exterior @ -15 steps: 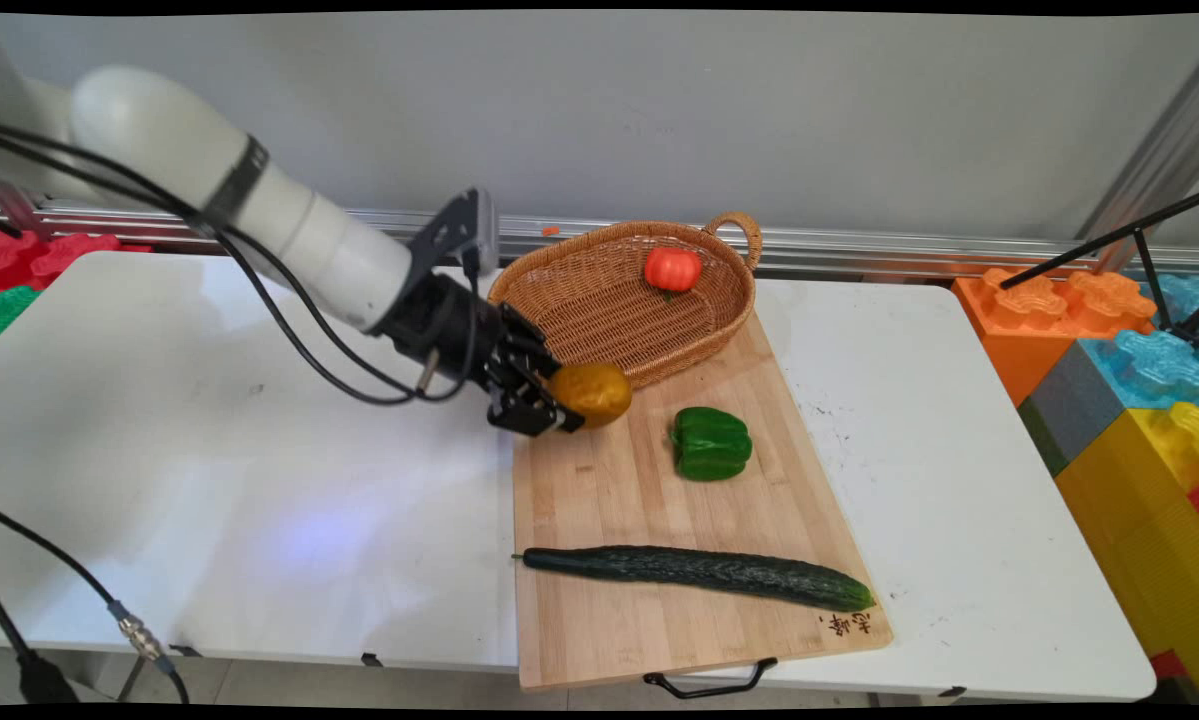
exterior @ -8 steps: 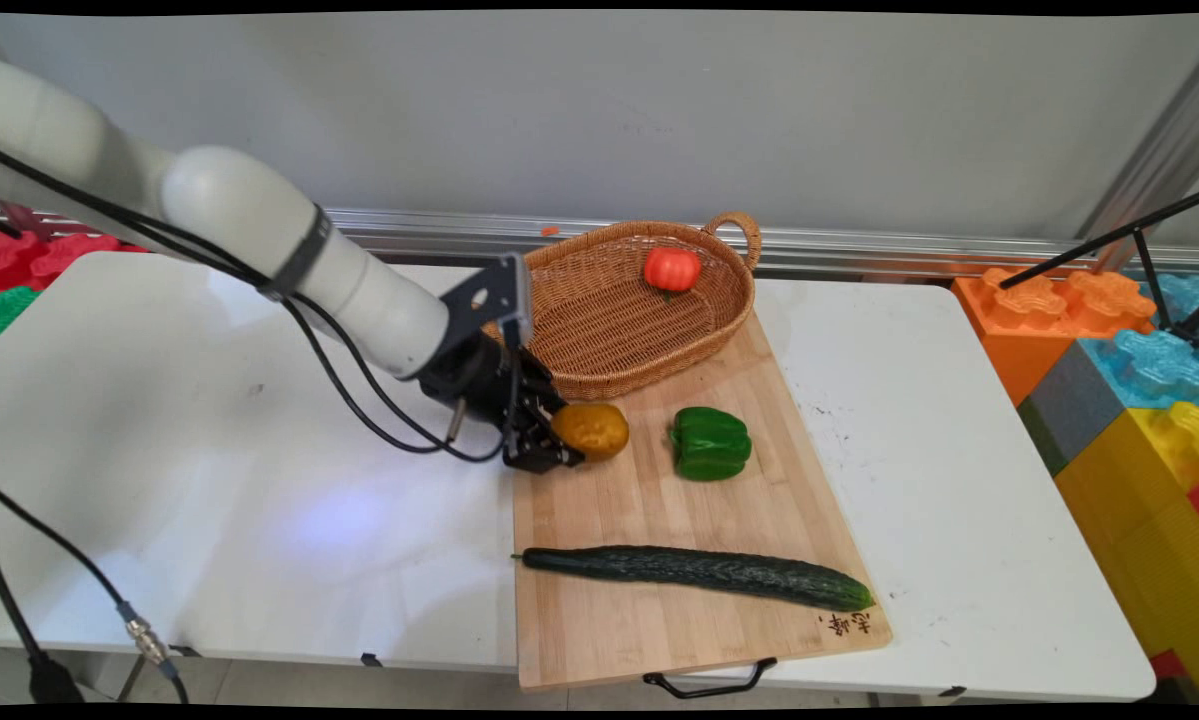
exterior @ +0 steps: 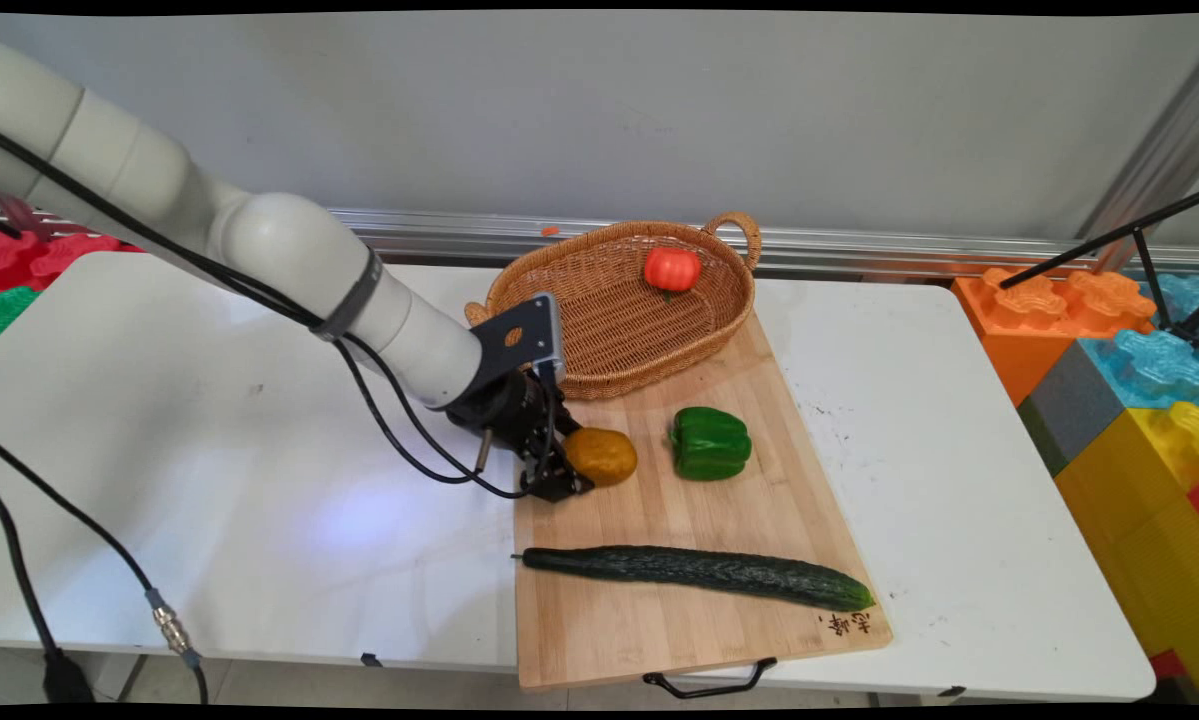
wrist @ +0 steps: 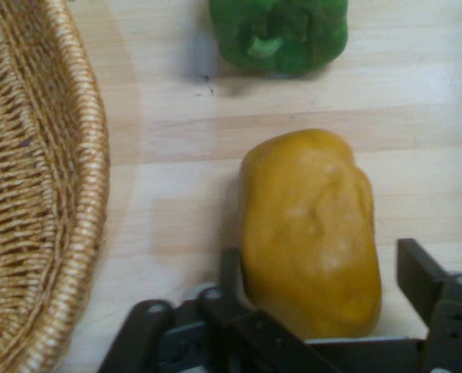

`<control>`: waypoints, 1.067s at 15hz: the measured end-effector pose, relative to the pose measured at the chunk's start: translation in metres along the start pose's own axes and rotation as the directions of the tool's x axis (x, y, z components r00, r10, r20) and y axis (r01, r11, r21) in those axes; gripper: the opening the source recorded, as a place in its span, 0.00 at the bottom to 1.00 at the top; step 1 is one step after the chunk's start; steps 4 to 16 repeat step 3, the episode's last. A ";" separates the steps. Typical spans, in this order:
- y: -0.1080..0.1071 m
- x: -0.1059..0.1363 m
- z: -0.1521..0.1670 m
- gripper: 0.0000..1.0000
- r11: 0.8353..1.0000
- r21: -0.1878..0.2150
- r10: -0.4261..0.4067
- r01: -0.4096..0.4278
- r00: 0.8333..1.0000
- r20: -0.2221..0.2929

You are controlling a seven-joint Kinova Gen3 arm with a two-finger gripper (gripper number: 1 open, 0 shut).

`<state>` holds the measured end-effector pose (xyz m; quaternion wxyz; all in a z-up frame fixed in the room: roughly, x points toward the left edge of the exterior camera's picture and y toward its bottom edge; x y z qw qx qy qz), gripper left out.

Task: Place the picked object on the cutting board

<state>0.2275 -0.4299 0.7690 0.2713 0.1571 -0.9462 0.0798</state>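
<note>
You see the arm slant down from the upper left, its gripper (exterior: 571,478) low over the cutting board (exterior: 659,500). Its fingers stand apart on either side of the yellow pepper (wrist: 309,233), which lies on the board, long axis in line with the gripper, pointing toward the green pepper (exterior: 711,442).

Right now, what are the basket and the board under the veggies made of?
The basket looks like woven wicker: tan strands show, with a braided rim. The board looks like pale wood or bamboo, matte, with long grain stripes and a black handle that may be metal.
</note>
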 end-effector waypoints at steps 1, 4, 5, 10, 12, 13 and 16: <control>0.001 0.001 0.002 1.00 1.000 -0.001 -0.001 0.001 1.000 0.001; 0.003 0.004 0.004 1.00 1.000 -0.002 -0.003 0.003 1.000 0.004; 0.003 0.004 0.004 1.00 1.000 -0.002 -0.003 0.003 1.000 0.004; 0.003 0.004 0.004 1.00 1.000 -0.002 -0.003 0.003 1.000 0.004; 0.003 0.004 0.004 1.00 1.000 -0.002 -0.003 0.003 1.000 0.004; 0.003 0.004 0.004 1.00 1.000 -0.002 -0.003 0.003 1.000 0.004; 0.003 0.004 0.004 1.00 1.000 -0.002 -0.003 0.003 1.000 0.004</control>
